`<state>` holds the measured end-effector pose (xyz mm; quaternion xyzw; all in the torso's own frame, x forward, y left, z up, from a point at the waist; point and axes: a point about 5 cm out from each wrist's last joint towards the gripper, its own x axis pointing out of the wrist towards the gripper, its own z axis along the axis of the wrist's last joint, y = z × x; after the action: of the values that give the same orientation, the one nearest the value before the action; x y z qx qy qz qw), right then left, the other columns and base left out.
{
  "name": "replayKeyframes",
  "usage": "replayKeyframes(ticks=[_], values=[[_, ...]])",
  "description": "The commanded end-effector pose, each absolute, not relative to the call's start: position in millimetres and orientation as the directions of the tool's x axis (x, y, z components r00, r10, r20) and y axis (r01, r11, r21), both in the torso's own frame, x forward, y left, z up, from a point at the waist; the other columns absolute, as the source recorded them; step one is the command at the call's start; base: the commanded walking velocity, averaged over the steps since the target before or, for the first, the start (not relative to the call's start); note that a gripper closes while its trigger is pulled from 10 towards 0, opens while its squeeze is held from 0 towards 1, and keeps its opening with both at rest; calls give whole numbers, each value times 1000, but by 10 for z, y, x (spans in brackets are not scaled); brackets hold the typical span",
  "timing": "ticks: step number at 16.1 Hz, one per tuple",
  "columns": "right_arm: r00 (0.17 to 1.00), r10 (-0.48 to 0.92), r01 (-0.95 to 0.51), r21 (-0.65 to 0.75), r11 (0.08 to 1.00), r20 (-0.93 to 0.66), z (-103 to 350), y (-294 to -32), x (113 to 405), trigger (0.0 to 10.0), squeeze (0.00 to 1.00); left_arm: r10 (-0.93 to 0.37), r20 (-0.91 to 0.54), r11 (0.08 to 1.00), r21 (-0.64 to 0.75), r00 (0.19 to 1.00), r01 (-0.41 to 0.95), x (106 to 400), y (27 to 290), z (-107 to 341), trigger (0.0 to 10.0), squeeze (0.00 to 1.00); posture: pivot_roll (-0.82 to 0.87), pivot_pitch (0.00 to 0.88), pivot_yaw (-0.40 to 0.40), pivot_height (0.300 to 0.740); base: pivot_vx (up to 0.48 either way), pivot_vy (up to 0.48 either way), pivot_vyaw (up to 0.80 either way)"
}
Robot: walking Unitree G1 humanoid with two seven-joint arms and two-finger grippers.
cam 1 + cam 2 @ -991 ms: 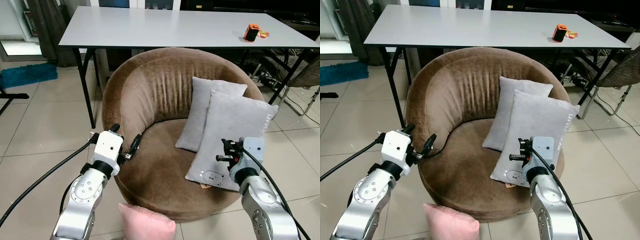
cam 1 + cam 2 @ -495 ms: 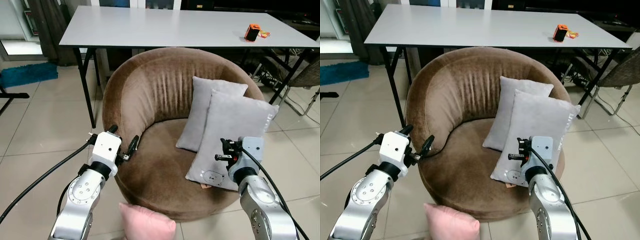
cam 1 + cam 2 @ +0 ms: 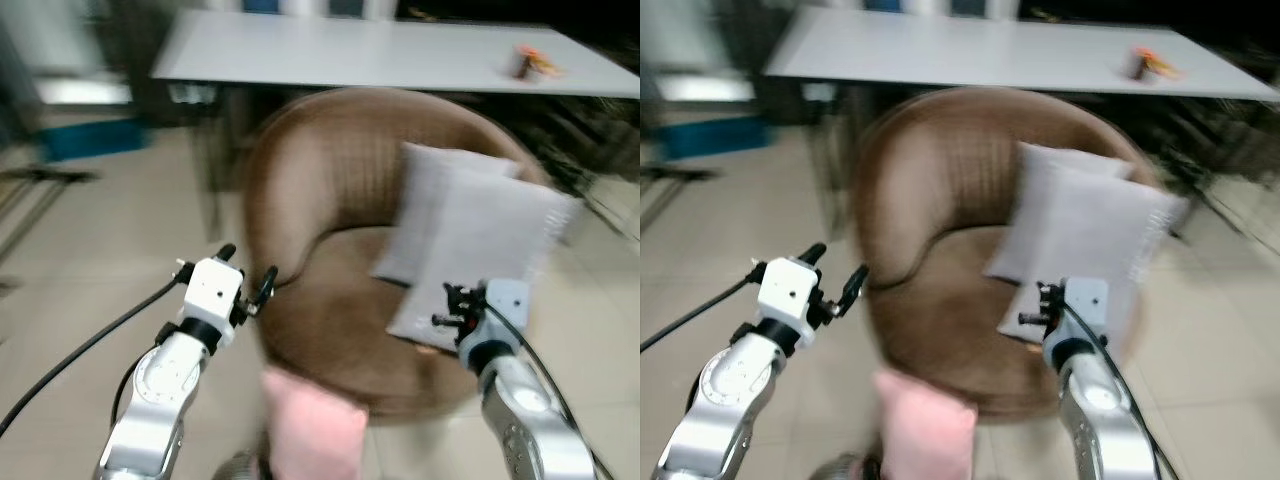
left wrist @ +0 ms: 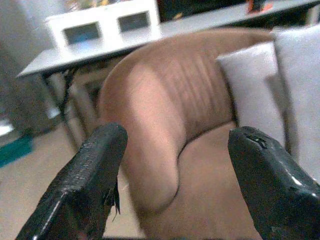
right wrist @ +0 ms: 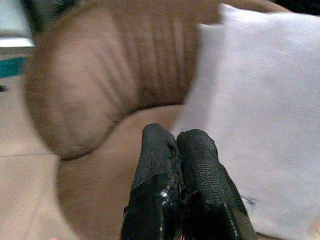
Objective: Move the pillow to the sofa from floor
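A tiled living-room floor [image 3: 90, 250] carries a round brown velvet sofa chair [image 3: 330, 230] that stands before a long grey table [image 3: 380, 50]; the head views are blurred. Two grey rectangular cushions [image 3: 480, 240] lean against the sofa's right side. The soft pink pillow [image 3: 312, 428] lies on the floor, touching the sofa's front edge, so nothing of the move looks done: grasping, lifting and placing all remain. The left gripper [image 3: 247, 283] hovers by the sofa's left edge with fingers [image 4: 90, 175] spread wide and empty. The right gripper [image 3: 448, 306] hangs over the seat's right edge, fingers [image 5: 177, 190] pressed together, holding nothing.
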<state>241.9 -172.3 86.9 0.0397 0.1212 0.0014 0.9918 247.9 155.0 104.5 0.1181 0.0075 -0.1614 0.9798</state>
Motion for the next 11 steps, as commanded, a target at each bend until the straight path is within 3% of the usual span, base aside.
replayKeyframes(ticks=[1,5,9,11], values=[[970,-10,29,76,997,-242,869,-1752,2387,10000,0,-329,-57,912,241,942,333,2495,1530,1054,10000,0,-8,0,-15,740,-289,0,0],[966,-22,39,60,997,-257,853,-1764,2369,10000,0,-331,-58,909,247,942,335,2506,1518,1048,10000,0,-13,0,-11,740,-133,0,0],[960,-55,72,52,996,-274,825,-1806,2355,10000,0,-339,-65,905,250,939,344,2543,1492,1042,10000,0,-16,0,-8,740,0,0,-758],[959,-71,87,45,995,-275,822,-1828,2355,10000,0,-347,-61,903,246,936,351,2550,1476,1048,10000,0,-18,0,-7,740,281,0,-788]])
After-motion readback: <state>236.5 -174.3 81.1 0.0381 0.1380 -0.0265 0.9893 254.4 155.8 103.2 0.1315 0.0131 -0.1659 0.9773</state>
